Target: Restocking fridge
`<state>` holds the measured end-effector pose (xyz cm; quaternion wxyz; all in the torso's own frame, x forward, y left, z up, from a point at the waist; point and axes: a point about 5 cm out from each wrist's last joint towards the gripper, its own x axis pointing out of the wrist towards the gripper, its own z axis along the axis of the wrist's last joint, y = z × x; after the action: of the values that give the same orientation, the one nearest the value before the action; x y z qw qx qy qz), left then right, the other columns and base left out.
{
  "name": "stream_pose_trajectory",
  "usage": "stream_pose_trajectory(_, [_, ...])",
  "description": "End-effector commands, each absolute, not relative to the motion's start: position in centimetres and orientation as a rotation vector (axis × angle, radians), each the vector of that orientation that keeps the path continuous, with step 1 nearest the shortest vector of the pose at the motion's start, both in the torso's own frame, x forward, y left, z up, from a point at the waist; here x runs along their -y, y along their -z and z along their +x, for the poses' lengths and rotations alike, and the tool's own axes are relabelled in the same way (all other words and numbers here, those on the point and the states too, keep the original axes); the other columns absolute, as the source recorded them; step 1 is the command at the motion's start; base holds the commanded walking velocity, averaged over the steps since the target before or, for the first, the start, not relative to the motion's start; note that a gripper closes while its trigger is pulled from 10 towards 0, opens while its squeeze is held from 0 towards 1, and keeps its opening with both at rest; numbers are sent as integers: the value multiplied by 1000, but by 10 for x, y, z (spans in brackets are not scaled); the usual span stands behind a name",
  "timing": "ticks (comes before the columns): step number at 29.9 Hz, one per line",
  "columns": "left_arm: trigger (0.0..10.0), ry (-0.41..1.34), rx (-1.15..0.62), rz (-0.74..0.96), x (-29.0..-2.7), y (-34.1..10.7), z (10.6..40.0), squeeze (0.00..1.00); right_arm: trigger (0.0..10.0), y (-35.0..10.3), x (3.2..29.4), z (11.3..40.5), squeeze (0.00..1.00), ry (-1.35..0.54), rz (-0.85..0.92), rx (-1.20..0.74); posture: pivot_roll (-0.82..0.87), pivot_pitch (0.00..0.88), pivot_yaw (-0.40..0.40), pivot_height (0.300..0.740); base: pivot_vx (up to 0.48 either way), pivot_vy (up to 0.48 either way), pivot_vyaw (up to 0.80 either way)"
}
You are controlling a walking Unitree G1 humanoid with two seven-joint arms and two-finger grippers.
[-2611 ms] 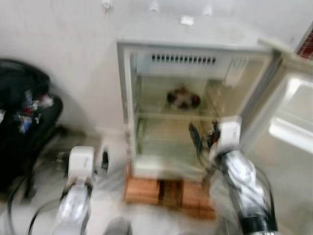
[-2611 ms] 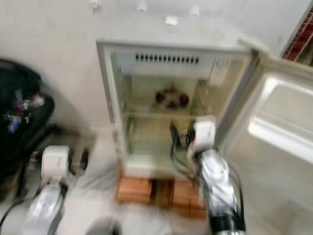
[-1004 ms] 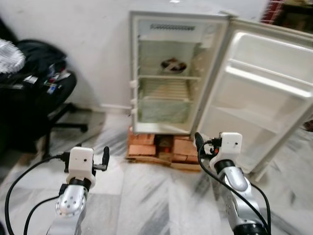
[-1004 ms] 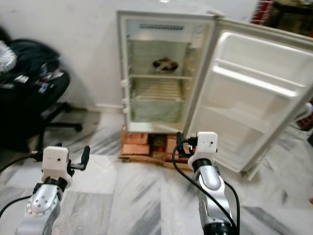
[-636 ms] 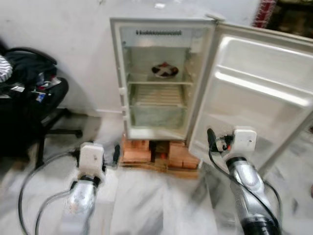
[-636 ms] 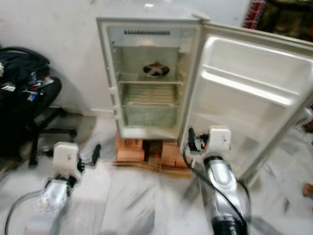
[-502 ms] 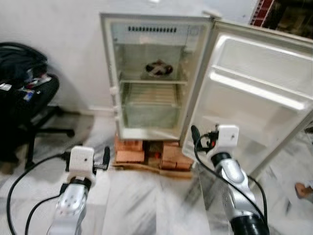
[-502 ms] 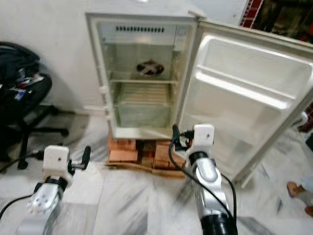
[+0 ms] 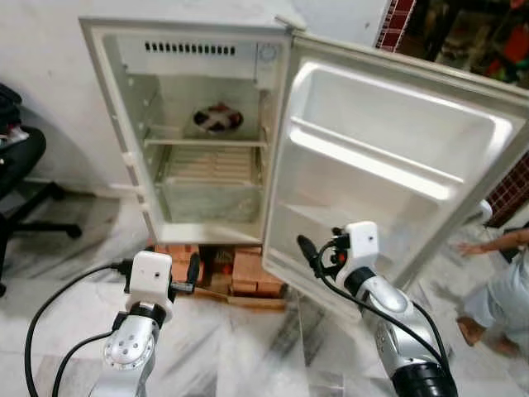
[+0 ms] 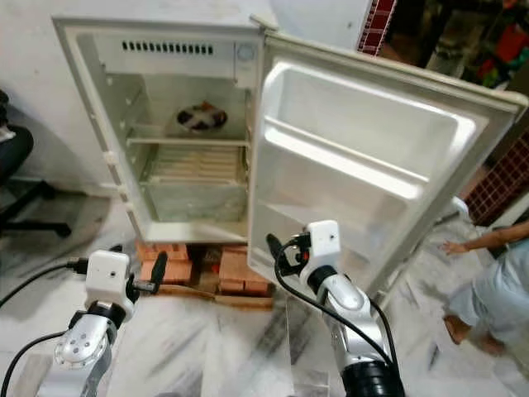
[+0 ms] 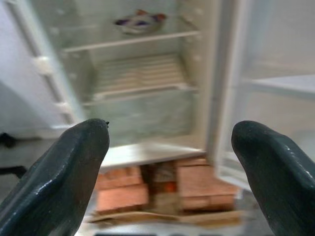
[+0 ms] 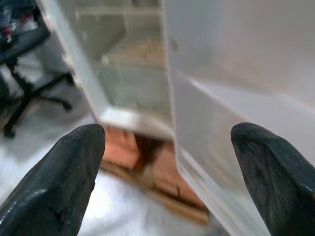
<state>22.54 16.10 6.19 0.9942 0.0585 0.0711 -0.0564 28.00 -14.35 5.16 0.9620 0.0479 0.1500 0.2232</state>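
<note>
Left eye view: one fridge (image 9: 190, 132) stands on bricks (image 9: 240, 273), its door (image 9: 380, 165) swung wide. One bowl (image 9: 216, 118) sits on its upper shelf. Two tools, left tool (image 9: 193, 269) and right tool (image 9: 306, 251), both spread wide and empty, hang before it. Likely risk: the right tool, just beside the door, could knock it. A person (image 9: 504, 281) crouches beyond the door.
</note>
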Motion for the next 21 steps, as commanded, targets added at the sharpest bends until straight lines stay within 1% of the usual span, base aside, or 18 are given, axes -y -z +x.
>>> stream_pose_trajectory(1, [10000, 147, -135, 110, -154, -63, 225, 0, 10000, -46, 151, 277, 0, -467, 93, -354, 85, 0, -34, 740, 0, -480, 0])
stream_pose_trajectory(7, [10000, 144, -144, 112, -155, -61, 223, 0, 10000, -37, 159, 275, 0, -515, 42, -436, 88, 0, -36, 740, 0, -480, 0])
stream_pose_trajectory(12, [10000, 144, -156, 127, -155, -59, 223, 0, 10000, -37, 163, 277, 0, -504, 8, -443, 88, 0, -35, 740, 0, -460, 0])
stream_pose_trajectory(18, [10000, 136, -158, 145, -157, -58, 226, 0, 10000, -42, 166, 282, 0, -458, 4, -397, 84, 0, -38, 740, 0, 0, 0])
stream_pose_trajectory(21, [10000, 104, -147, 138, -161, -59, 228, 0, 10000, -46, 170, 287, 0, -382, -8, -354, 84, 0, -39, 740, 0, 0, 0])
